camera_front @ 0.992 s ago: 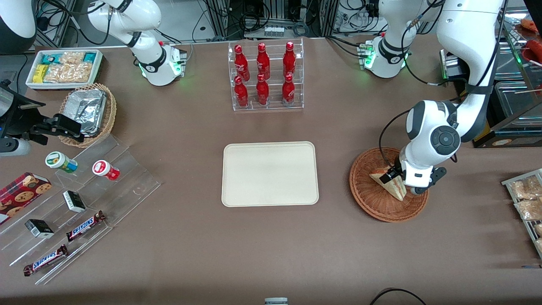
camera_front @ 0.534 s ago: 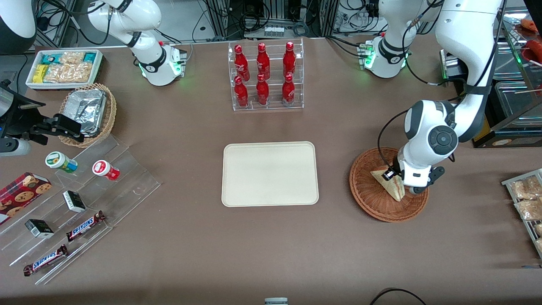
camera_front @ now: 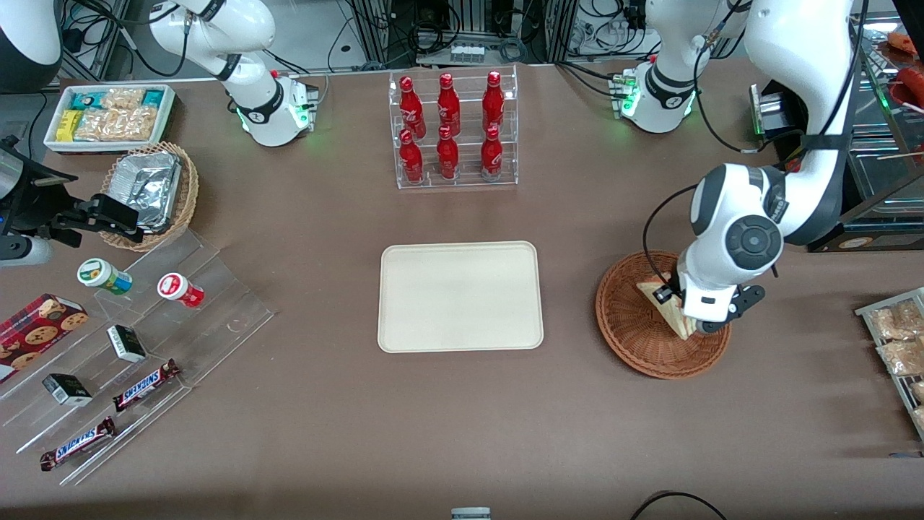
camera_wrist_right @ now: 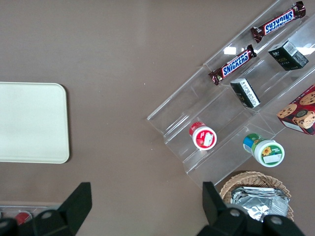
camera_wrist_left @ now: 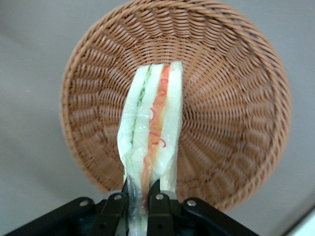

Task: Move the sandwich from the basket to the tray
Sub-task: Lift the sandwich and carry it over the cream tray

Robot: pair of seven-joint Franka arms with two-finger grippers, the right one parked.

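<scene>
One brown table [camera_front: 303, 448]. One flat cream-white rectangular tray [camera_front: 460, 297] with rounded corners lies at table centre, nothing on it. One clear acrylic stepped display [camera_front: 144, 347] sits toward the parked arm's end, carrying two Snickers bars [camera_front: 146, 385], two small dark boxes [camera_front: 126, 343], one red-lidded cup [camera_front: 179, 289] and one green-lidded cup [camera_front: 104, 276]. One clear acrylic rack [camera_front: 453, 130], farther from the front camera than the tray, holds six red bottles [camera_front: 447, 153] in two rows of three. One round reddish-brown woven wicker basket [camera_front: 642, 332] lies toward the working arm's end, well apart from the tray. One lighter tan wicker basket [camera_front: 189, 189] contains crumpled silver foil [camera_front: 148, 184]. One triangular white-bread sandwich [camera_wrist_left: 150, 137] in clear wrap, with red, orange and green filling layers, one unit only, is raised above the basket floor, cut edge facing the wrist camera. Left gripper [camera_wrist_left: 141, 201] is above the reddish-brown basket, its fingers [camera_wrist_left: 116, 212] clenched on the sandwich's narrow end.
</scene>
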